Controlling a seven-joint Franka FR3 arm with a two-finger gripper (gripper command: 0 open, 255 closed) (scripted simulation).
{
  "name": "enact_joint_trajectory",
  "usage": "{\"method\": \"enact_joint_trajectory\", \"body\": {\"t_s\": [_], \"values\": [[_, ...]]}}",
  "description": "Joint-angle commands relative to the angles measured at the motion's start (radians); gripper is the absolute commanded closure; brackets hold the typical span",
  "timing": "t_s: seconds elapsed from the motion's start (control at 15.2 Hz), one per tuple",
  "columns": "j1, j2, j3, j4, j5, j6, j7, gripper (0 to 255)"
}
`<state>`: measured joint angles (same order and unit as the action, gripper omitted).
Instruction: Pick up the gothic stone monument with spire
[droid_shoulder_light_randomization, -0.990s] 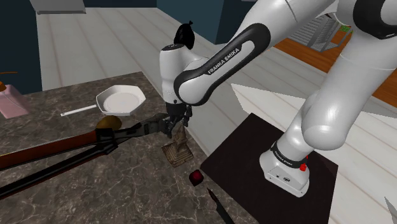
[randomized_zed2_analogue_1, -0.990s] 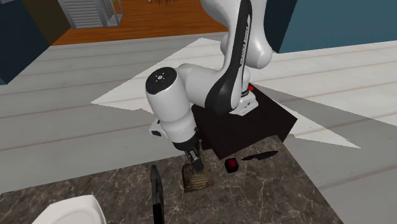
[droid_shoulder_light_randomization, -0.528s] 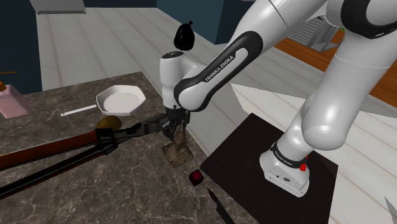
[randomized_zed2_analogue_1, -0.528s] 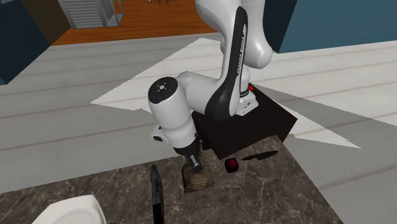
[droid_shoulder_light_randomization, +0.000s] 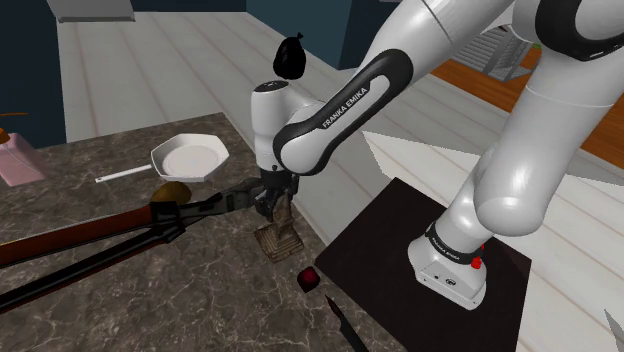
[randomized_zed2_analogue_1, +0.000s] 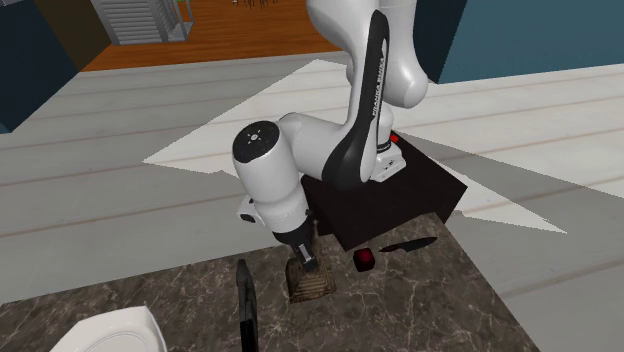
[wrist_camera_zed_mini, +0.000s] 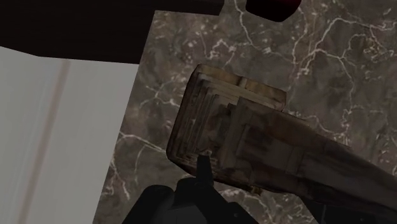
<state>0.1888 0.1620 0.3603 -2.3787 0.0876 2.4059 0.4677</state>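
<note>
Monument (droid_shoulder_light_randomization: 281, 238): brown stepped stone, upright on the table (droid_shoulder_light_randomization: 120, 290).
End effector (droid_shoulder_light_randomization: 277, 198): at the monument's spire; whether it grips cannot be told.
Red cube (droid_shoulder_light_randomization: 309, 278): near the monument's base.

In the shoulder view the hand (droid_shoulder_light_randomization: 277, 203) hides the spire tip of the stone monument (droid_shoulder_light_randomization: 280, 240). In the wrist view, the stone monument and a red block (wrist_camera_zed_mini: 271, 7) run past the edge.

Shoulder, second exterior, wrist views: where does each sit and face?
Shoulder view: beside the black box stand, facing the dark marble counter; white arm shows.
Second exterior view: across the counter, facing arm and black gripper.
Wrist view: at the wrist, over the brown stepped stone monument; gripper base shows.
Shared: red cube in both exterior views.
</note>
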Motion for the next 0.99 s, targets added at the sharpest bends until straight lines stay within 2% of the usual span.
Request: {"method": "enact_joint_trajectory", "body": {"t_s": [0.0,0.92], "values": [[-0.001,-0.012,0.002,0.0,0.005,-0.014,-0.003,255],[-0.01,-0.164,0.007,0.046,0.056,-0.206,-0.027,255]]}}
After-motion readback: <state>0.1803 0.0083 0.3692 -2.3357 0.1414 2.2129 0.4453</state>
